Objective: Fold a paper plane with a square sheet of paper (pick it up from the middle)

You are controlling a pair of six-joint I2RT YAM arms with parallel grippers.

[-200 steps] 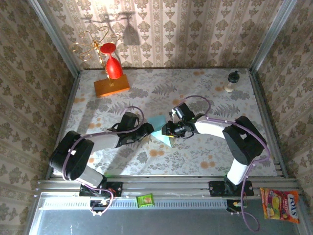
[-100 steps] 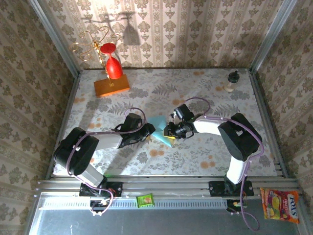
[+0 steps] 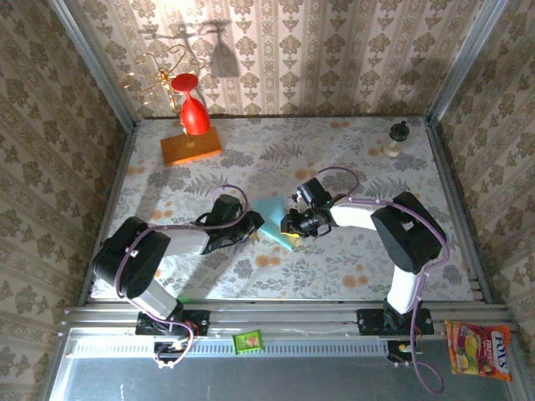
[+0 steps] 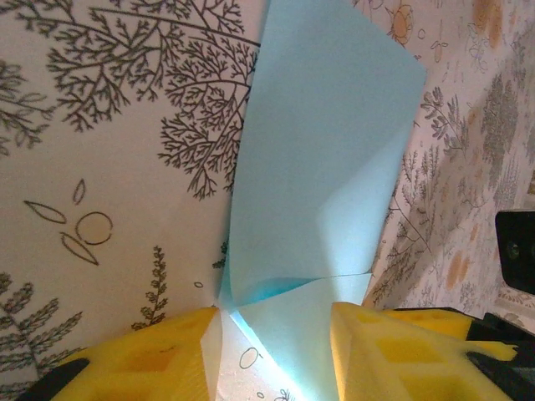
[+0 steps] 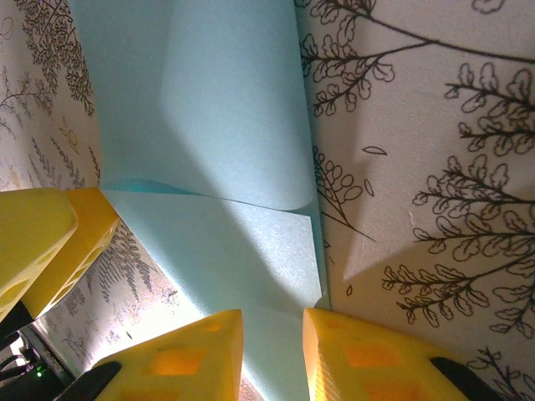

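The light-blue square sheet of paper (image 3: 272,217) lies partly folded at the table's middle, one flap doubled over the rest (image 4: 326,150) (image 5: 209,125). My left gripper (image 3: 256,224) comes at it from the left. Its yellow fingers stand apart over the near corner (image 4: 272,338), and the flap lies flat between them. My right gripper (image 3: 287,225) meets the paper from the right, its jaws a narrow gap apart (image 5: 273,338) above the paper's edge. Neither gripper pinches the paper. The two grippers almost touch.
An orange block (image 3: 191,147) stands at the back left, below a gold wire stand (image 3: 150,79) with a red glass hanging upside down from it. A small bottle (image 3: 396,139) is at the back right. A green packet (image 3: 248,341) and a sweets bag (image 3: 478,349) lie beyond the near rail.
Both arms have moved only a little over the paper. Each gripper's jaws have narrowed a little. The paper has hardly shifted.
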